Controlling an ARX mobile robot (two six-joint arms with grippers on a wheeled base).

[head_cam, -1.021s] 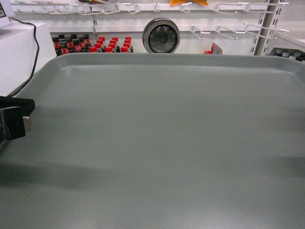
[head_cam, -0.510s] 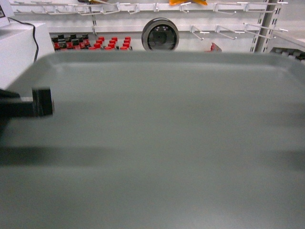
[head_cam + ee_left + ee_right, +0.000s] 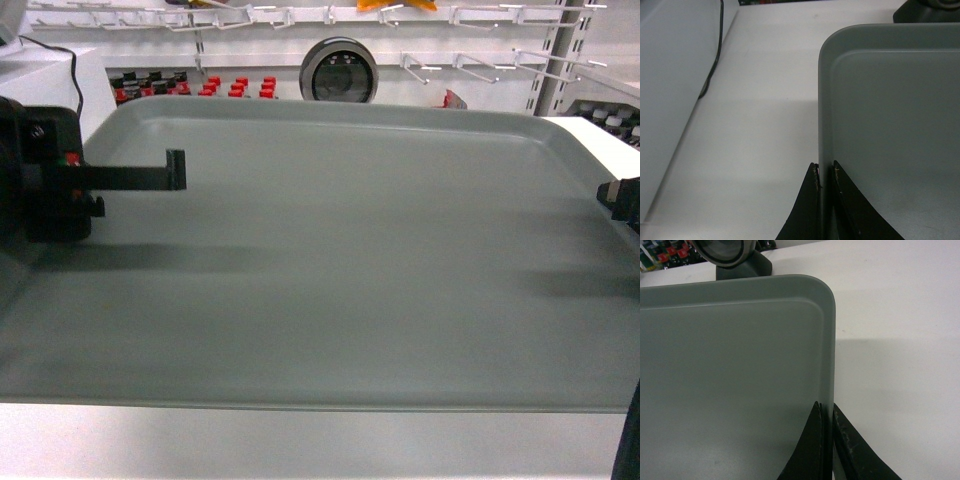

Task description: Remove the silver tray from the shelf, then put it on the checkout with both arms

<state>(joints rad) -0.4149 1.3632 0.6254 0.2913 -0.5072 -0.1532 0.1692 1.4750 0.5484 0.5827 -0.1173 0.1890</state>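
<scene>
1. The left claw [image 3: 824,179] is clamped on the tray's [image 3: 340,250] left rim. In the left wrist view its two fingers stand nearly closed, one outside the rim and one inside, with only the thin edge between them. In the head view one finger [image 3: 130,176] lies across the tray floor near the far left corner.

2. The tray sits in the middle, over the white checkout [image 3: 760,105], whose top shows to the left, to the right and along the near edge. A shadow lies on the top beside each rim, so I judge it just above the surface or barely down; I cannot tell whether it touches. The round scanner [image 3: 338,72] stands just behind its far edge.

3. On handling, I judge the tray stiff and fairly light: it spans both claws with no visible sag. The matte surface looks smooth, so it could slip from narrow fingers. The low rims on the short sides are the only real holds, and each claw already has one. Being wide, it will tilt or twist if the arms do not lower together.

4. The right claw [image 3: 826,421] is clamped on the right rim the same way, fingers almost shut with the edge pinched between them. The head view shows only a sliver of it at the right border.
</scene>
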